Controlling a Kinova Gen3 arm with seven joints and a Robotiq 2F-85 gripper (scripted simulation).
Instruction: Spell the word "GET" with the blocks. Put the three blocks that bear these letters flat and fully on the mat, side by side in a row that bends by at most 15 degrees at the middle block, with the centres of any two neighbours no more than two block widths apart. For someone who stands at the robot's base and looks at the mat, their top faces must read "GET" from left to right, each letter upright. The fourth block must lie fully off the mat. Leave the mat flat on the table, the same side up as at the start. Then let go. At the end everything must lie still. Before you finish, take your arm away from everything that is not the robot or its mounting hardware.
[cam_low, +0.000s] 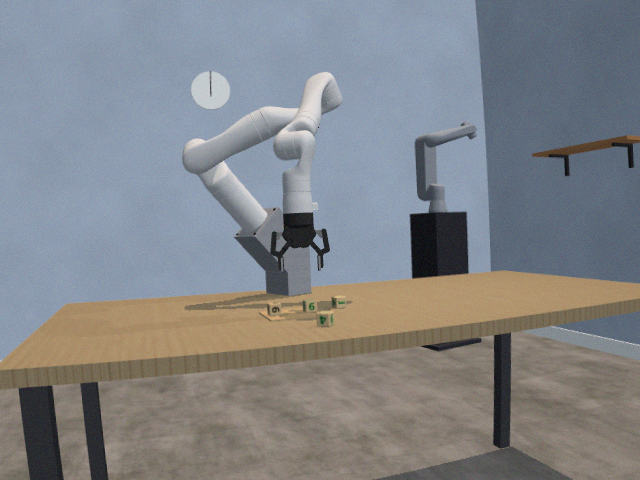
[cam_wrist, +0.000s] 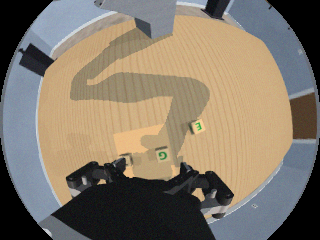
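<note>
Four small tan blocks, three with green letters and the left one with black letters, lie on the table under my gripper (cam_low: 299, 266) (cam_wrist: 152, 168), which is open, empty and hangs well above them. The left block (cam_low: 274, 308) (cam_wrist: 126, 158) sits on the thin tan mat (cam_low: 264, 313) (cam_wrist: 130, 142); a finger partly hides it in the wrist view. The middle block (cam_low: 309, 306) (cam_wrist: 162, 155) shows a G on top and lies at the mat's right edge. A third block (cam_low: 338, 301) (cam_wrist: 199, 127) lies right of it, off the mat. The fourth block (cam_low: 325, 318) lies nearer the exterior view and is hidden in the wrist view.
The arm's grey base (cam_low: 287, 281) (cam_wrist: 150, 7) stands on the table just behind the blocks. A second arm on a black pedestal (cam_low: 438, 250) stands behind the table at the right. A wall shelf (cam_low: 586, 147) hangs at the far right.
</note>
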